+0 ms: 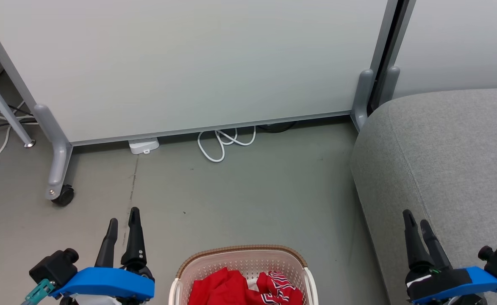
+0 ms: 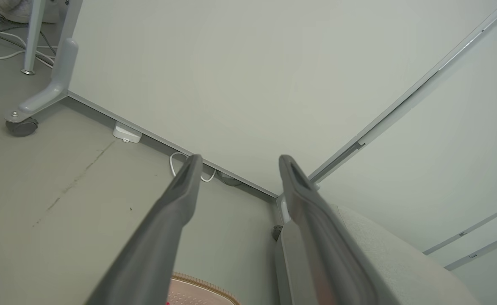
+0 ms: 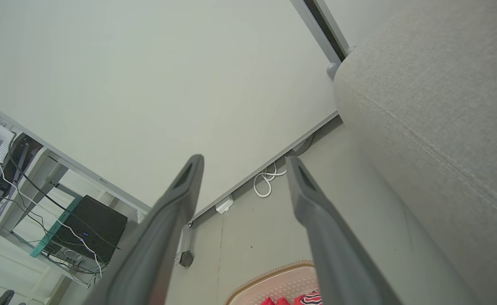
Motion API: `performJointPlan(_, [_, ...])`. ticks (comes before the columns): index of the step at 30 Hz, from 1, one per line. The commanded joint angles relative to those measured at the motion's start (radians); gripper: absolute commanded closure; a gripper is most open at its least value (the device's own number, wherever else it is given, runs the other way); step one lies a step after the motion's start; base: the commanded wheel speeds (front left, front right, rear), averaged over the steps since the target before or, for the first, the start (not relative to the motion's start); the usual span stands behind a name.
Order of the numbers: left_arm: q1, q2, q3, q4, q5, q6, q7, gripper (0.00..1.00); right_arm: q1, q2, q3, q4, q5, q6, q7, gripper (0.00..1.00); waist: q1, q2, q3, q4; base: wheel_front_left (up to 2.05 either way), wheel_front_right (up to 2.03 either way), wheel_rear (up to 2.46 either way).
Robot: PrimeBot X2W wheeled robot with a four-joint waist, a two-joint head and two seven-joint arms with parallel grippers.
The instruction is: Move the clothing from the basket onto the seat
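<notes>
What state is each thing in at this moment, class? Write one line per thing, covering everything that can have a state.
clothing: crumpled, lying inside the basket.
basket: upright on the floor, beside the seat.
seat: no clothing on its visible part.
left gripper: open, holding nothing.
right gripper: open, holding nothing.
white cable: loosely looped on the floor.

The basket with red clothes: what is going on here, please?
Nothing is being handled right now. The red clothes lie in the basket on the floor. The left gripper and the right gripper are open and empty, one at each side of the basket. The grey sofa stands at the right.
</notes>
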Motion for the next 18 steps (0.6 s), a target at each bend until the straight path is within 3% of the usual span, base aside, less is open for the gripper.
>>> performJointPlan(1, [-0.003, 0.008, -0.007, -0.016, 0.031, 0.005, -0.009, 0.0, -0.003, -0.007, 0.001, -0.016, -0.029, 0.003, -0.009, 0.0, 0.0, 0.0, 0.0, 0.001, 0.0, 0.0, 0.0])
performJointPlan(18, [0.008, 0.015, -0.042, -0.026, 0.234, 0.009, -0.057, 0.0, 0.012, -0.009, 0.004, -0.015, -0.209, 0.003, -0.054, 0.0, 0.0, 0.0, -0.002, 0.01, 0.0, 0.0, 0.0])
